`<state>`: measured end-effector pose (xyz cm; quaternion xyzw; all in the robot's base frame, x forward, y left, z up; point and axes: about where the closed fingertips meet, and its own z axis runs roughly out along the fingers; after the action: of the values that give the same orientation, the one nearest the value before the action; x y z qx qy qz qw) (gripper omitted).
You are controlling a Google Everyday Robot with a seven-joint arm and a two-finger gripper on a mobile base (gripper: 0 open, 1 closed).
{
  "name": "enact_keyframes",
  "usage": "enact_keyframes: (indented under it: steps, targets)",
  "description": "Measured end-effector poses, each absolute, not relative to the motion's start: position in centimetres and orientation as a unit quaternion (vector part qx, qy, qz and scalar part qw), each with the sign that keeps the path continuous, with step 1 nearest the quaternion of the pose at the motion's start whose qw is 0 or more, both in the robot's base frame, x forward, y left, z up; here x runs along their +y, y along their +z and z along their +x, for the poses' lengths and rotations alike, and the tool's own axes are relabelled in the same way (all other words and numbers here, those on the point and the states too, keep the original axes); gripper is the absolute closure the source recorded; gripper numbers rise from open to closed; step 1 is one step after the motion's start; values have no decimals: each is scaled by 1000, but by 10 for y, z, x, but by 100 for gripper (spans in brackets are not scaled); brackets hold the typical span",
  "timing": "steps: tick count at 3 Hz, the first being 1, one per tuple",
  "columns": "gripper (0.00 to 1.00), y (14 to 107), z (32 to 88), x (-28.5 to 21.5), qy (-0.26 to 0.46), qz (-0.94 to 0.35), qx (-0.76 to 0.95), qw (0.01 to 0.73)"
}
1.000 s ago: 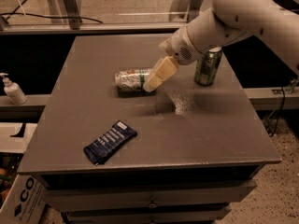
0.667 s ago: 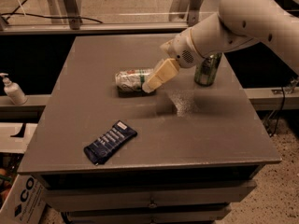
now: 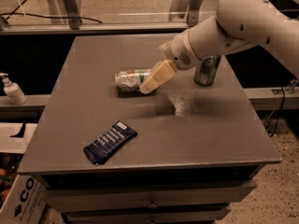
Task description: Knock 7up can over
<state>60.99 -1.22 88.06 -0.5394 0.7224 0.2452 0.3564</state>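
Note:
The 7up can, whitish-silver with green lettering, lies on its side near the middle of the grey table. My gripper, with cream-coloured fingers, hangs at the can's right end and covers it; the white arm reaches in from the upper right. I cannot see if it touches the can.
A darker all-green can stands upright at the right, partly behind the arm. A dark blue snack packet lies near the table's front left. A white pump bottle stands on a ledge off the table's left side.
The arm has barely moved. The gripper stays at the lying can's right end. The can has not moved.

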Motion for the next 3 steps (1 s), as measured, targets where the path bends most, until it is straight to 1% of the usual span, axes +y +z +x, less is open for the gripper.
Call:
enact_keyframes:
  steps: [1,2,3]
  targets:
    - [0,870,600,-11,245,-522,727,373]
    - [0,848,587,-20,250,-492,735,395]
    - [0,827,577,-41,258,-457,740,421]
